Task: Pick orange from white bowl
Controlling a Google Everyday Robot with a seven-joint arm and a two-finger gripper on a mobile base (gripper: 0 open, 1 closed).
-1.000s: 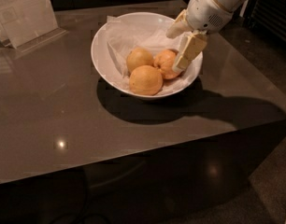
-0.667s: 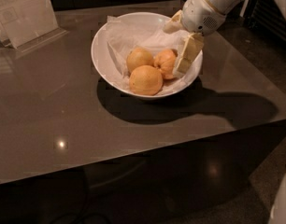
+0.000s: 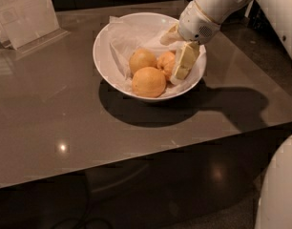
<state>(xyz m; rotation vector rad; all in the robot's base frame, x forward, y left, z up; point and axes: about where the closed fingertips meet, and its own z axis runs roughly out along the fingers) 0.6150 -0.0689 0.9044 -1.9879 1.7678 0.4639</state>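
The white bowl (image 3: 104, 61) stands on the table, lined with crumpled white paper, and holds three oranges. The orange (image 3: 166, 63), deep reddish, lies at the bowl's right side. A paler one (image 3: 142, 59) and a bright one (image 3: 149, 81) lie to its left and front. My gripper (image 3: 177, 51) reaches down into the right side of the bowl, open. One finger (image 3: 184, 61) stands against the orange's right side. The other finger (image 3: 170, 35) is behind the orange, over the paper. The orange's right part is hidden by the near finger.
The bowl sits on a brown glossy table (image 3: 50, 123) whose front edge runs across the lower half of the view. A paper sign in a clear stand (image 3: 23, 13) is at the back left. Part of my white body (image 3: 279, 190) shows at the lower right.
My gripper has shifted slightly left and lower in the bowl, closer against the reddish orange. The oranges and the bowl have not moved.
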